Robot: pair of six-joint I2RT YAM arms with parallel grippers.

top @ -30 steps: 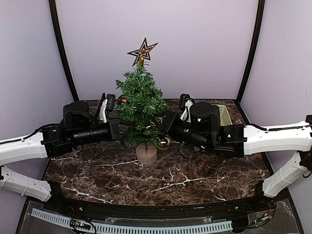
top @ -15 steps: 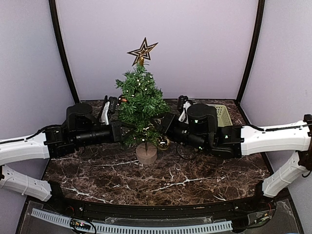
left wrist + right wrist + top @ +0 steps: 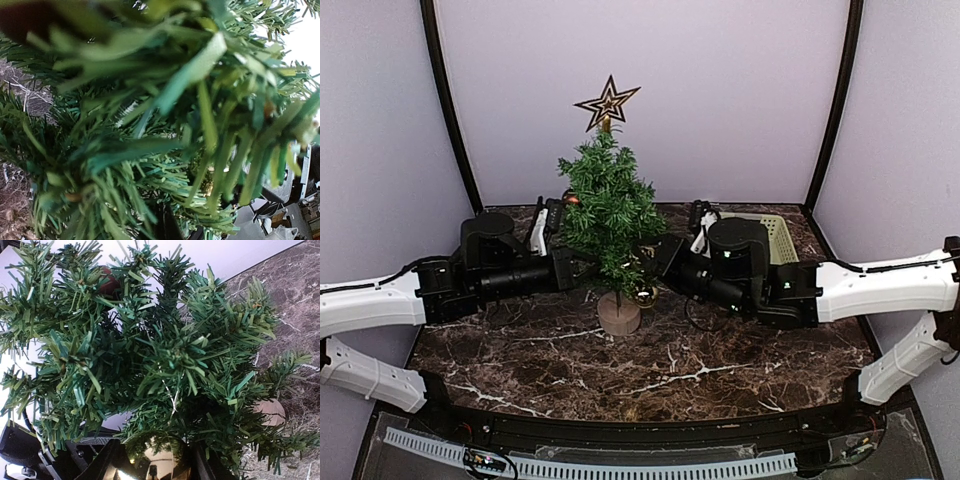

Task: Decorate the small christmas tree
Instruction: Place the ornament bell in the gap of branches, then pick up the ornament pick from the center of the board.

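Top external view: tree (image 3: 610,205), upright on its tan base (image 3: 619,316) at centre back of the marble table (image 3: 670,370), star (image 3: 607,103) on top, red ornament (image 3: 571,200) at upper left of the foliage. Left gripper (image 3: 585,268), jaws together, is buried in the left-side branches; right gripper (image 3: 650,275), at the tree's lower right, is clamped on a gold bauble (image 3: 157,460). Pale green basket (image 3: 778,235), centre right of the frame behind the right arm, contents hidden.
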